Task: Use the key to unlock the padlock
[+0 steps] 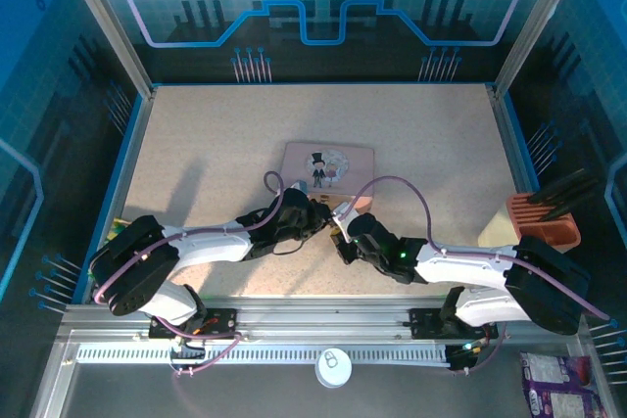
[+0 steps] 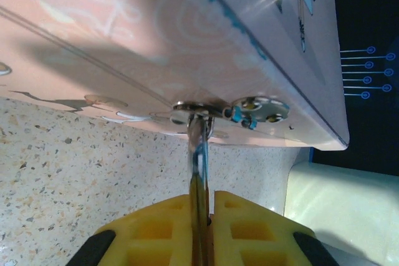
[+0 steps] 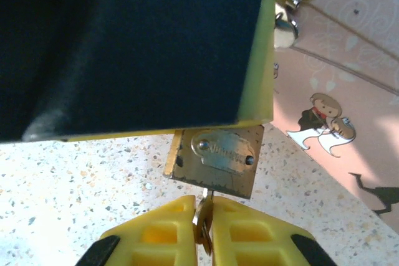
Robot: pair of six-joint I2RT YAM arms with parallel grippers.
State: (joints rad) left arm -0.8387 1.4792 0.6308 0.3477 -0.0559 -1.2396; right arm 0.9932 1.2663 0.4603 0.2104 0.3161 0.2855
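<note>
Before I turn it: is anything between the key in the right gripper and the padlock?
Nothing visible. In the right wrist view the key, pinched in the right gripper, reaches the padlock at its lower edge. The left gripper clamps the padlock from the opposite side, clear of the key.

White-and-black left arm point(image 1: 196, 242) and right arm point(image 1: 460, 263) are converging at frame centre. The yellow-fingered left gripper point(image 2: 201, 202) and yellow-fingered right gripper point(image 3: 203, 207) are both clamping tight.
</note>
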